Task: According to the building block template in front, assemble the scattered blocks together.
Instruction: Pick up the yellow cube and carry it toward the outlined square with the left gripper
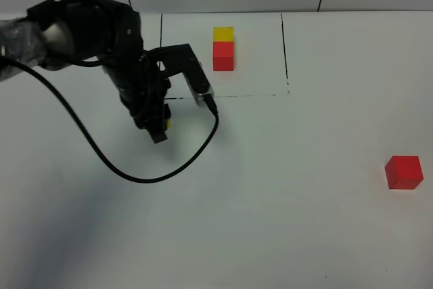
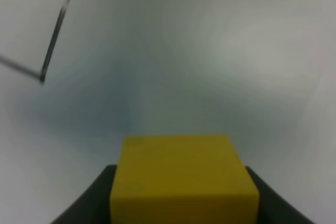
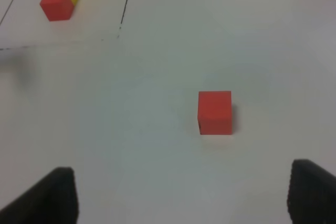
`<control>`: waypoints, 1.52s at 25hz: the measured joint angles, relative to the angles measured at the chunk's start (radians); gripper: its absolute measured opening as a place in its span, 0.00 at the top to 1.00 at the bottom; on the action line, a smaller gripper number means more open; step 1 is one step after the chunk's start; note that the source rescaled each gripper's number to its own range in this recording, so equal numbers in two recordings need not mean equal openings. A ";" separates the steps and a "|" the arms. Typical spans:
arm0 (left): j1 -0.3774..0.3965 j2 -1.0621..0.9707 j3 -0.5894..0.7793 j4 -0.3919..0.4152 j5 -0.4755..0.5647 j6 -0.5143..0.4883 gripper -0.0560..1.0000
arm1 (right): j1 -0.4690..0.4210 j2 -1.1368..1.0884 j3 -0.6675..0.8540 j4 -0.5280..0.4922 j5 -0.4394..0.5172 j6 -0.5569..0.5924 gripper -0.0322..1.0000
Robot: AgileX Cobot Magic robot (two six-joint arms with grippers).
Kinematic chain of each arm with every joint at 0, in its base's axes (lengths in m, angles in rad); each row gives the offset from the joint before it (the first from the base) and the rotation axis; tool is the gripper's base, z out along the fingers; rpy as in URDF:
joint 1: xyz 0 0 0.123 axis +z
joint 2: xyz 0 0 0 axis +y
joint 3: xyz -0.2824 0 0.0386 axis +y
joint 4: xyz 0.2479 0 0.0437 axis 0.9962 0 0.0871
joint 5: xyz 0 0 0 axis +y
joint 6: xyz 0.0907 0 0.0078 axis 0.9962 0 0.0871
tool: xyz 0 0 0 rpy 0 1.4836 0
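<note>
Yellow block (image 2: pixel 184 178) sits tight between the two dark fingers (image 2: pixel 89 203) of our left claw (image 1: pixel 160 128), which is pinching it on both sides. We cannot tell if the block is touching the desk (image 1: pixel 270 228) or is lifted a little. This claw is on the left half of the desk, just on the near side of the drawn frame (image 1: pixel 285 45).

Our right claw (image 3: pixel 178 198) is wide apart with nothing in it. The red block (image 3: pixel 215 112) lies in front of it, close to the right edge of the desk and well apart from the yellow one.

The template (image 1: pixel 223 49) stands near the far edge, yellow cube behind and red cube in front, touching.

What could go wrong? We think the yellow block could slip or turn if the grip is loose. The black cable (image 1: pixel 135 177) curls just beside the left claw and could snag. If we join the blocks the wrong way round, they will not match the template.

We see no boxes or bowls. Only the frame holds something, and that is the template.
</note>
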 joint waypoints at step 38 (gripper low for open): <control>-0.127 0.315 -0.418 -0.041 0.263 0.165 0.86 | 0.000 0.000 0.000 0.000 0.000 0.000 0.23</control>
